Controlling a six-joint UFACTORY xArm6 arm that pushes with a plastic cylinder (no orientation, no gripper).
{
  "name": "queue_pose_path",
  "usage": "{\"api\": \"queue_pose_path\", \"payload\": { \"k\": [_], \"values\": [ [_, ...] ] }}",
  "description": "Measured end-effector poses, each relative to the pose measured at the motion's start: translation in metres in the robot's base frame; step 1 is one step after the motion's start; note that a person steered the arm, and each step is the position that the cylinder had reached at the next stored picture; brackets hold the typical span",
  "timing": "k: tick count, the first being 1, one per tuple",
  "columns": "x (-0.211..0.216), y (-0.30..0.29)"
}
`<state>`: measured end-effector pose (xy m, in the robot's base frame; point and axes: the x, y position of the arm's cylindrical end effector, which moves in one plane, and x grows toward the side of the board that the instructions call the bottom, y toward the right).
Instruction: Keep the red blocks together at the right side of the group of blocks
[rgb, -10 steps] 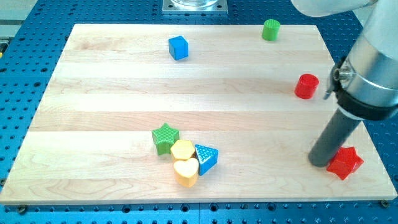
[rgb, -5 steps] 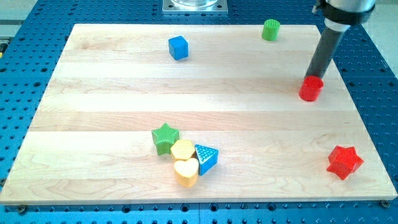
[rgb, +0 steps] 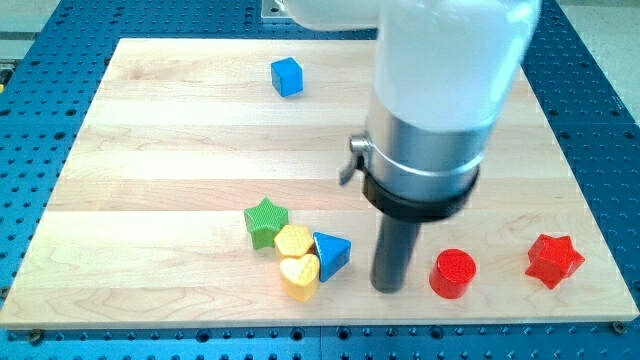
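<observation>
A red cylinder (rgb: 453, 273) stands near the view's bottom right. A red star (rgb: 554, 260) lies further right, apart from it. My tip (rgb: 387, 289) rests on the board just left of the red cylinder, between it and a cluster of blocks: a green star (rgb: 265, 220), a yellow hexagon (rgb: 294, 241), a yellow heart (rgb: 299, 277) and a blue triangle (rgb: 331, 253). The tip is a short way right of the blue triangle. The arm's large body hides the board's top right.
A blue cube (rgb: 287, 76) sits alone near the view's top, left of centre. The wooden board (rgb: 150, 150) lies on a blue perforated table. The green cylinder seen earlier is hidden behind the arm.
The red cylinder has moved from the upper right down to the bottom right, near the red star. My tip moved down and left with it, now left of the cylinder.
</observation>
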<state>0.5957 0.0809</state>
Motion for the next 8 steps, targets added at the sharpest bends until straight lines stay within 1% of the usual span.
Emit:
{"api": "queue_pose_path", "payload": {
  "k": [1,2,3,4,5,6,7,8],
  "values": [
    [-0.006,0.089],
    [-0.010,0.108],
    [-0.030,0.024],
    [-0.096,0.079],
    [-0.095,0.221],
    [-0.020,0.251],
    [-0.005,0.203],
    [-0.018,0.181]
  ]
}}
